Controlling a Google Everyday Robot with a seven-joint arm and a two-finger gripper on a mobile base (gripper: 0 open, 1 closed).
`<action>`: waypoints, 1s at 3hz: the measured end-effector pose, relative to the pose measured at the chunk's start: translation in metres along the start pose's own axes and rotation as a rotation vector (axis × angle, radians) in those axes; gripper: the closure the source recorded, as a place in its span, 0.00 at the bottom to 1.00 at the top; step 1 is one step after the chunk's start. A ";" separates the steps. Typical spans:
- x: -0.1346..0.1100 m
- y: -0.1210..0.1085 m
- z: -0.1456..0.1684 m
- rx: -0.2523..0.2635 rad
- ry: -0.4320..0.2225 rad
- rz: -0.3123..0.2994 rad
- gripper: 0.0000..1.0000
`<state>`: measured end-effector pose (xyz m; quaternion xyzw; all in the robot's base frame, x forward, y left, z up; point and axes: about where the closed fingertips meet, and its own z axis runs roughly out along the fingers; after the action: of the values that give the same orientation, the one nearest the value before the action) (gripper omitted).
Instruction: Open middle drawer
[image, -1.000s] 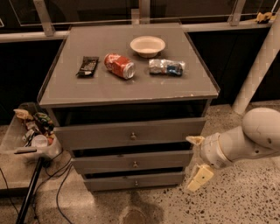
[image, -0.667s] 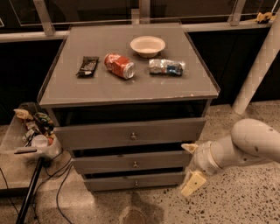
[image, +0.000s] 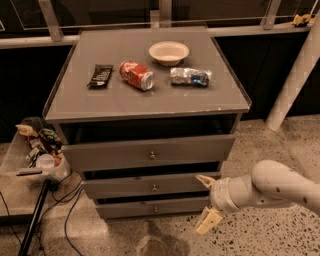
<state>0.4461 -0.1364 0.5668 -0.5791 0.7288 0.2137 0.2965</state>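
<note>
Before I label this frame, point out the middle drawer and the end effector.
middle drawer (image: 120, 187), camera view, left part of its front.
end effector (image: 207, 201), camera view, between its open fingers, near that drawer's right end.

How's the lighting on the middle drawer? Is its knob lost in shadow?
Camera view: dim warm light, no glare. The middle drawer front is lit and its knob is visible. A dark shadow band sits above it, under the top drawer. The gripper, open, shows pale and well lit near the drawer's right end.

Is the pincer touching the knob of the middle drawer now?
Apart. The camera view shows bare drawer front between the knob of the middle drawer and the open pincer to its right.
</note>
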 end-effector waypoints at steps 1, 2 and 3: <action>0.003 0.004 0.028 0.058 -0.002 -0.097 0.00; 0.012 -0.013 0.050 0.145 0.023 -0.092 0.00; 0.011 -0.024 0.049 0.188 0.025 -0.092 0.00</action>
<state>0.4770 -0.1181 0.5240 -0.5842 0.7218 0.1232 0.3500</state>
